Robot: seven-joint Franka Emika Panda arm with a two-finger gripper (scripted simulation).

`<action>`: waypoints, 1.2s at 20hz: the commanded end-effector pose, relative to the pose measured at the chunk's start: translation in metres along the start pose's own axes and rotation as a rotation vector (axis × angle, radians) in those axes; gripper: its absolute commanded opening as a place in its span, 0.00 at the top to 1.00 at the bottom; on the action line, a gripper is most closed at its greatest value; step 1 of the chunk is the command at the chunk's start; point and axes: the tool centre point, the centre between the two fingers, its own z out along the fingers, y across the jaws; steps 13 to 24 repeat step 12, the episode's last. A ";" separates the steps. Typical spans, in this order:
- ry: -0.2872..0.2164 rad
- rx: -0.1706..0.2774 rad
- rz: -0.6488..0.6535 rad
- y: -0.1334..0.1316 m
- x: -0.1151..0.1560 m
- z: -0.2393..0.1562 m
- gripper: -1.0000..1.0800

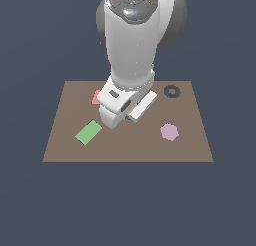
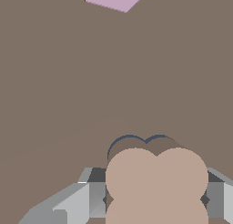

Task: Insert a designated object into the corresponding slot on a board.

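— Claw (image 2: 156, 198)?
— Closed on the tan clover piece (image 2: 157, 184), fingers (image 2: 86, 200) flanking it.
— Piece's place?
— Just above the board (image 2: 68, 82), over the clover slot's (image 2: 136, 141) dark rim, slightly offset.

**White arm, grey joints, faceted end effector**

The arm (image 1: 131, 50) was rendered as a smooth, glossy white column with darker grey rounded housings behind it. A grey disc (image 1: 133, 0) with small red, green and blue marks was seen at its top. The end effector (image 2: 154, 198) was shown with angular, faceted fingers (image 2: 75, 202) in light and dark grey.
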 end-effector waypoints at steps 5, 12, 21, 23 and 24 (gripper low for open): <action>0.000 -0.001 -0.002 0.000 0.000 0.005 0.04; 0.000 -0.001 -0.002 0.000 0.000 0.005 0.04; 0.000 -0.001 -0.002 0.000 0.000 0.005 0.04; 0.000 -0.001 -0.002 0.000 0.000 0.005 0.04; 0.000 -0.001 -0.002 0.000 0.000 0.005 0.04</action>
